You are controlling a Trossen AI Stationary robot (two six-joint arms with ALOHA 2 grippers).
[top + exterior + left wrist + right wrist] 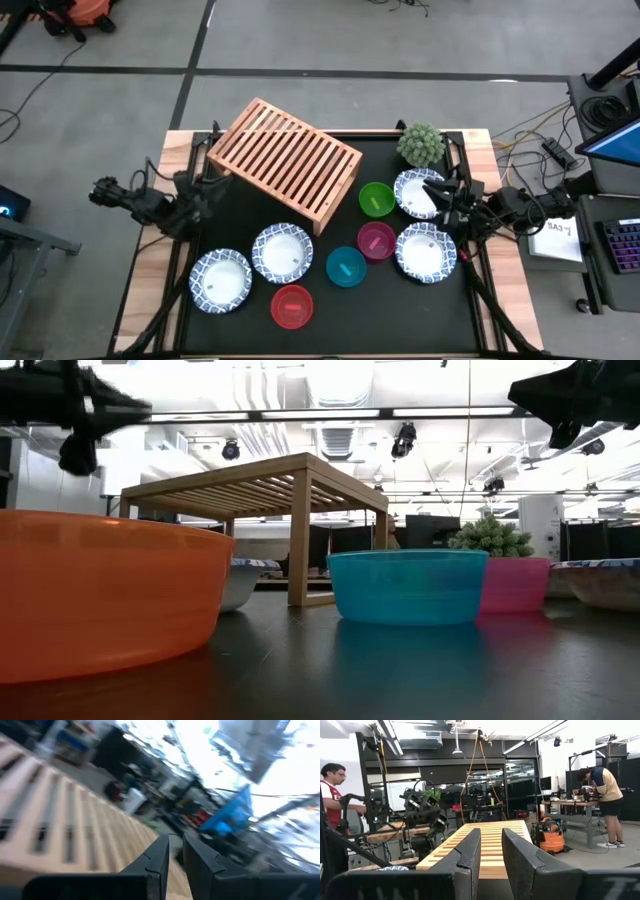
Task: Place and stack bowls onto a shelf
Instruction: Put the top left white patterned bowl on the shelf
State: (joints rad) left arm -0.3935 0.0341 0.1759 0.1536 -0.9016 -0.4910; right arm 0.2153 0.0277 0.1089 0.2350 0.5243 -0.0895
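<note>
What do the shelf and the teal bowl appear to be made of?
The shelf looks like unpainted light wood: pale brown slats with a matte surface. The teal bowl looks like plastic, probably translucent, since light seems to glow through its smooth wall.

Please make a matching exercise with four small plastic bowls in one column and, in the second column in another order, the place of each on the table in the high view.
Things:
1. green bowl
2. magenta bowl
3. teal bowl
4. red bowl

Places:
A. nearest the table's front edge
B. closest to the shelf
C. between the green and teal bowls
D. between the magenta and red bowls

Pairs: 1-B, 2-C, 3-D, 4-A
</note>
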